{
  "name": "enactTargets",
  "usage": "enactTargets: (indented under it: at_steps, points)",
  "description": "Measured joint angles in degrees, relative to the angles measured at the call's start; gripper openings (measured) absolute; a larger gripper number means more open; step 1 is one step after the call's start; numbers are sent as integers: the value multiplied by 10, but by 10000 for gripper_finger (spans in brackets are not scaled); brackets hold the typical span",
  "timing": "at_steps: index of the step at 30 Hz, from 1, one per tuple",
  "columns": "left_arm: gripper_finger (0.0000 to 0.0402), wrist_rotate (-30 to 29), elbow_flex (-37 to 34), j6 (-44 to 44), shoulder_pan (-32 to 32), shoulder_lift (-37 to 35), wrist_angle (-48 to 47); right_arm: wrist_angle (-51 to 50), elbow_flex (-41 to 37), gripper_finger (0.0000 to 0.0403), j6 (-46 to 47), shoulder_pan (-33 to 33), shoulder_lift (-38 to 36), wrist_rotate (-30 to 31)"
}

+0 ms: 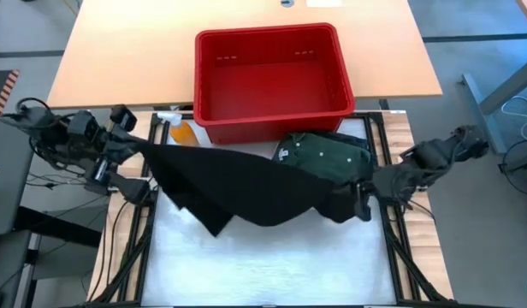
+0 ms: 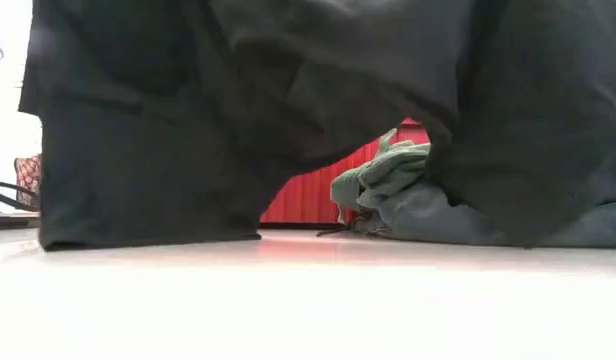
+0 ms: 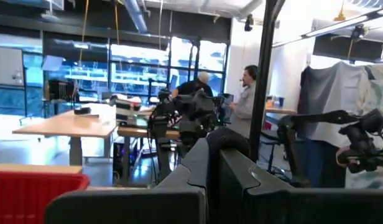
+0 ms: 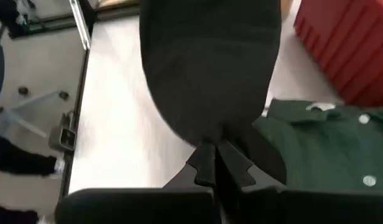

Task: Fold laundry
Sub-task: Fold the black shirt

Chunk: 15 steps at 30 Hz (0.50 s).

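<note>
A black garment (image 1: pixel 246 184) hangs spread between my two grippers above the white table top (image 1: pixel 272 257). My left gripper (image 1: pixel 133 145), shut, is at its left end, and my right gripper (image 4: pixel 214 149), shut, is at its right end (image 1: pixel 353 195). In the low view the black garment (image 2: pixel 188 130) fills the upper frame, and its lower edge (image 2: pixel 148 243) reaches about down to the table. A green buttoned shirt (image 1: pixel 325 154) with a white neck label lies folded on the table, beside the red basket (image 1: pixel 272 68). My left gripper holds the black garment at its left upper corner (image 1: pixel 145 147), coming from the table's left side. Its own wrist view shows the shut fingers (image 3: pixel 207 165), with a bit of the cloth between them. My right gripper pinches a gathered bunch of the black cloth (image 4: pixel 210 134) between its two fingertips, slanting down from the table's right side. From the fingers the cloth runs toward the left arm, raised off the table and sagging in its middle.
The red basket stands at the table's far side, with an orange bottle (image 1: pixel 185 133) at its left front corner. A grey-blue cloth (image 2: pixel 428 215) lies under the green shirt (image 2: pixel 388 175). Bare white table top lies toward the near edge. People stand in the room behind (image 3: pixel 247 93).
</note>
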Motion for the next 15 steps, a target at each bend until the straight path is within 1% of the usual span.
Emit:
enactTargets:
  at_steps: [2, 3, 6, 8, 11, 15]
  points:
    - [0, 2, 0, -22, 0, 0, -38, -4, -7, 17, 10, 0, 12, -38]
    - [0, 4, 0, -42, 0, 0, -71, -2, -14, 17, 23, 2, 20, -61]
    - [0, 1, -12, -139, 0, 5, -185, 7, -52, 17, 71, 17, 56, -122]
    - [0, 9, -45, -211, 0, 8, -238, 29, -80, 17, 108, 34, 88, -161]
    - [0, 77, -122, -313, -8, 11, -248, 110, -122, 17, 169, 70, 145, -227]
    - [0, 198, -254, -432, -45, 16, -231, 260, -146, 17, 218, 121, 240, -286]
